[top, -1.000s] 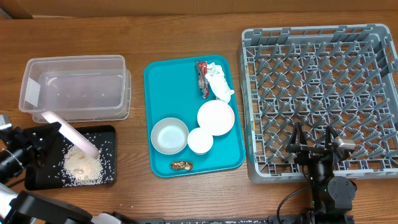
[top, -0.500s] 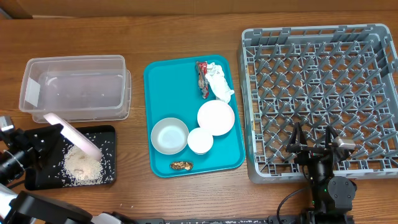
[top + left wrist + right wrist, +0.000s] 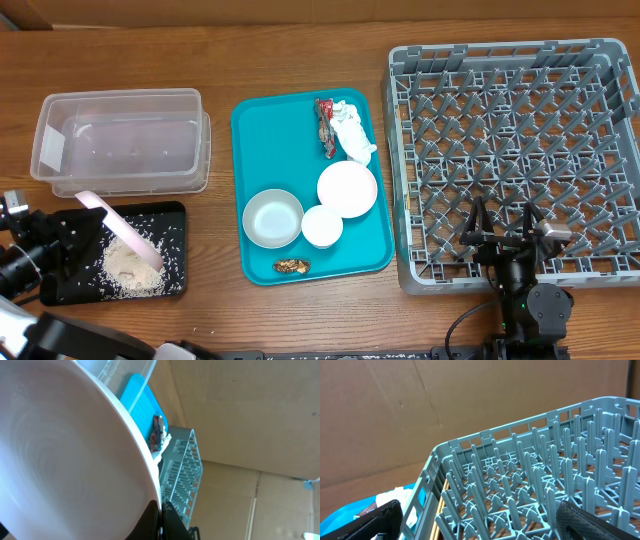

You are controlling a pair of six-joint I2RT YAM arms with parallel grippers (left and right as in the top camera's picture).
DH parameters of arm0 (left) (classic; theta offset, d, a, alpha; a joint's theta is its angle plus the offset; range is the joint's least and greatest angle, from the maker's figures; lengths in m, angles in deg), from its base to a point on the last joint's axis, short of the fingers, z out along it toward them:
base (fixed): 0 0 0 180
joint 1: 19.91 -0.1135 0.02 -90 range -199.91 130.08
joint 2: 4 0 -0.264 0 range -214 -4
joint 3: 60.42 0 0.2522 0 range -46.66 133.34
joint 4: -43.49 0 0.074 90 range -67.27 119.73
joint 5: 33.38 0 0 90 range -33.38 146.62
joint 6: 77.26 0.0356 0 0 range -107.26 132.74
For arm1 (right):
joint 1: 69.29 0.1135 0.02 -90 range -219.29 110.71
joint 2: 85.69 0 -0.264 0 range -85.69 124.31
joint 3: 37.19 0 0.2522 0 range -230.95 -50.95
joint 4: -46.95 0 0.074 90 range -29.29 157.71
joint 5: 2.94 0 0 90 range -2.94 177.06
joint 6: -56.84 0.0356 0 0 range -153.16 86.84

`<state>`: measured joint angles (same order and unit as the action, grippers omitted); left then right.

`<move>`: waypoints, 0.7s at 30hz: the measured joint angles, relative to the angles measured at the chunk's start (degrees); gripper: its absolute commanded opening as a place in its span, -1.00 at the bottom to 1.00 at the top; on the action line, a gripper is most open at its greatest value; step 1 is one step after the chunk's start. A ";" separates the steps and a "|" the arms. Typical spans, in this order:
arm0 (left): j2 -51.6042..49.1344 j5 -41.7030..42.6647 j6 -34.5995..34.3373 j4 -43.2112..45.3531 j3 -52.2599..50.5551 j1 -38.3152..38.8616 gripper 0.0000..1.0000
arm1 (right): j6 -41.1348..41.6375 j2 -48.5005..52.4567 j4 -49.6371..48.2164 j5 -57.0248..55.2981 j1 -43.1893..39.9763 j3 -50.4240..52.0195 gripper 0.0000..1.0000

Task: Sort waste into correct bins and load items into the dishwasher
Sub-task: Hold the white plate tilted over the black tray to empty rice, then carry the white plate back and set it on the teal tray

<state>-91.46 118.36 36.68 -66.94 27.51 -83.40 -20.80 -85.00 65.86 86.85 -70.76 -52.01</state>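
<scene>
Tableware: left hand pinches one pink bowl; one grey bowl, cup, plate on tray; right hand spread.

One pink bowl, one grey bowl, one plate, one cup.

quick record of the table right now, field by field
left end effector: shut on pink dish, tilted over black tray
black tray: rice pile, loose grains
clear tub: no waste seen inside
teal tray: wrapper, napkin, brown lump, bowl, cup, plate
dish rack: no dishes
right end effector: open, over rack's near edge
</scene>
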 measured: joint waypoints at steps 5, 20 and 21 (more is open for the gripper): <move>6.10 -0.46 -1.92 0.00 0.00 0.35 -0.92 | -0.02 0.00 0.00 0.02 0.00 0.00 1.00; 20.65 -3.32 -21.18 21.51 0.39 22.69 -0.92 | 0.00 0.00 0.00 0.02 0.00 0.00 1.00; 20.76 -3.96 -22.10 21.99 0.55 23.56 -0.92 | 0.00 0.00 0.02 0.02 0.00 0.00 1.00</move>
<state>-70.70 114.40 14.59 -44.95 28.06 -59.84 -20.80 -85.00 65.88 86.87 -70.76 -52.01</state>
